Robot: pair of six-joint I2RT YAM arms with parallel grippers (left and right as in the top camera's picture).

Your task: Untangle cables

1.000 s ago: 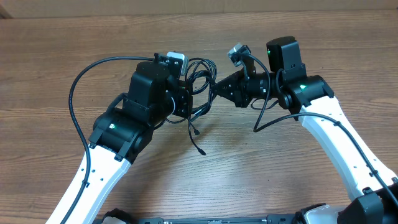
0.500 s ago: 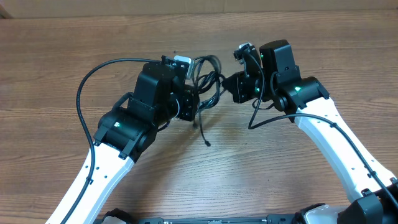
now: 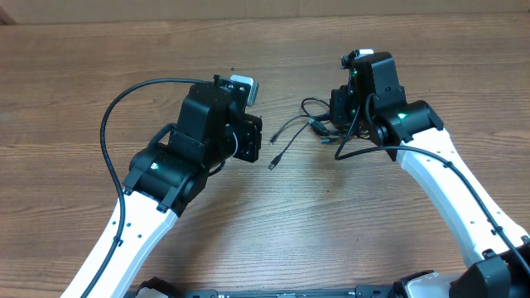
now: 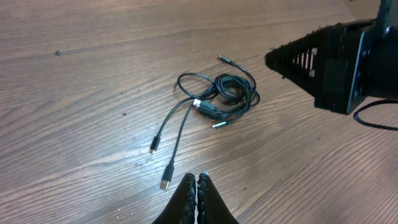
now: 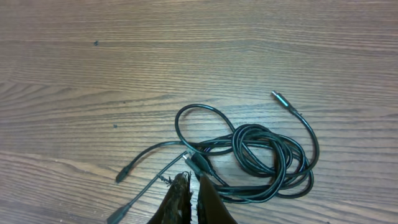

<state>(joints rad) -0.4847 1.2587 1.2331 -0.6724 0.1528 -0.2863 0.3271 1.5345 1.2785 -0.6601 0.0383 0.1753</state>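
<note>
now cables (image 4: 227, 93) lie tangled on tabletop (image 4: 93, 74), 12 o'clock of left claw (image 4: 197, 182), pressed together, empty; right claw (image 4: 271, 59) at 2 o'clock likewise.

No legible text, labels, brands or numbers (in any of 3 views)
</note>
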